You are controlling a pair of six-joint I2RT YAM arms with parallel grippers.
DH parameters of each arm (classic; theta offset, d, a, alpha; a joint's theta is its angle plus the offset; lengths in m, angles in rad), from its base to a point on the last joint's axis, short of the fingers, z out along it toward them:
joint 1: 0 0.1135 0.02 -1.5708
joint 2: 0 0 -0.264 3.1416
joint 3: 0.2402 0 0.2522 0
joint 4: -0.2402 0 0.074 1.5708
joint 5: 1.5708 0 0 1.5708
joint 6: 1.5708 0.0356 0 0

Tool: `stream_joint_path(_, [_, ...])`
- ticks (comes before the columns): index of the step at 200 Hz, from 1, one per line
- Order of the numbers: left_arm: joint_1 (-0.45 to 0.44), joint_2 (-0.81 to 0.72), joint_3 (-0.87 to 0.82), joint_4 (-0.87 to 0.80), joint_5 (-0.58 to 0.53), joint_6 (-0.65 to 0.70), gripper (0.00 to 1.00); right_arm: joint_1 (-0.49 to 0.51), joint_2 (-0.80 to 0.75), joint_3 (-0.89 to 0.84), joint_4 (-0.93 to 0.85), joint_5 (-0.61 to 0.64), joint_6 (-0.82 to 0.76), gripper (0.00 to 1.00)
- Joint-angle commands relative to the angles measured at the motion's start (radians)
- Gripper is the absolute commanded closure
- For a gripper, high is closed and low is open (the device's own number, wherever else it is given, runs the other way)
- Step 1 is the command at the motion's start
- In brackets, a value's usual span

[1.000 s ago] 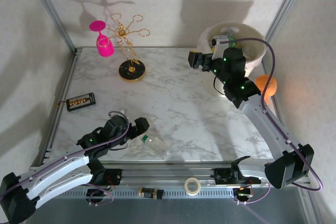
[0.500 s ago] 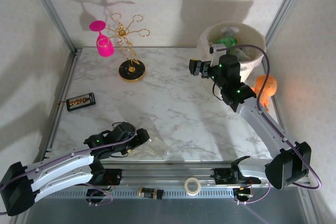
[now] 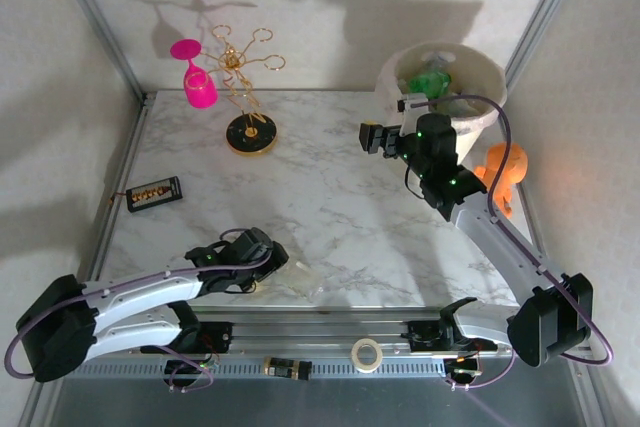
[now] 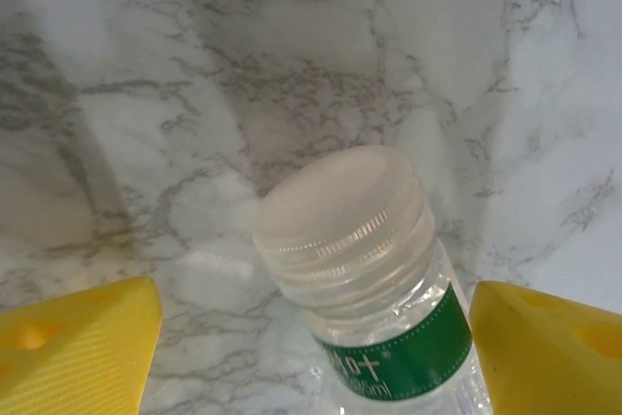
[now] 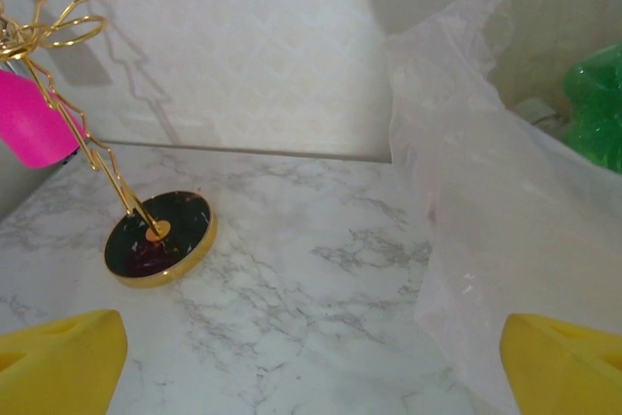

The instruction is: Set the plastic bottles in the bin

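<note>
One clear bottle (image 3: 302, 277) is being framed by the left gripper (image 3: 270, 262) at the top view's lower centre, the bin (image 3: 487, 72) upper right. Left wrist view: it is being flanked by parted fingers (image 4: 78, 337), untouched; centring is being advised. Right wrist view: the right gripper (image 5: 311, 357) is being held wide, empty, gold stand (image 5: 155, 240) at left.

A pink wine glass (image 3: 197, 82) hangs upside down on a gold rack (image 3: 245, 97) at the back of the marble desk (image 3: 330, 197). A black studded box (image 3: 154, 193) lies near the left edge, and an orange figure (image 3: 503, 169) stands at the right.
</note>
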Motion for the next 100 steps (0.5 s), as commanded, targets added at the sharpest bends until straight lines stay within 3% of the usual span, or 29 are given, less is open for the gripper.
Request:
stream_joint_path(1, [-0.009,0.063,0.038,0.029,-0.057,-0.038,0.2,0.003,-0.031,-0.009,0.041,0.003,-0.02,0.01])
stream_joint_path(44, [-0.009,0.216,0.124,0.073,-0.07,0.003,0.26,0.004,-0.037,-0.025,0.049,0.01,-0.029,0.01])
stream_joint_path(100, [-0.009,0.376,0.218,0.086,-0.031,0.07,0.5,0.004,-0.046,-0.038,0.053,0.038,-0.038,0.01])
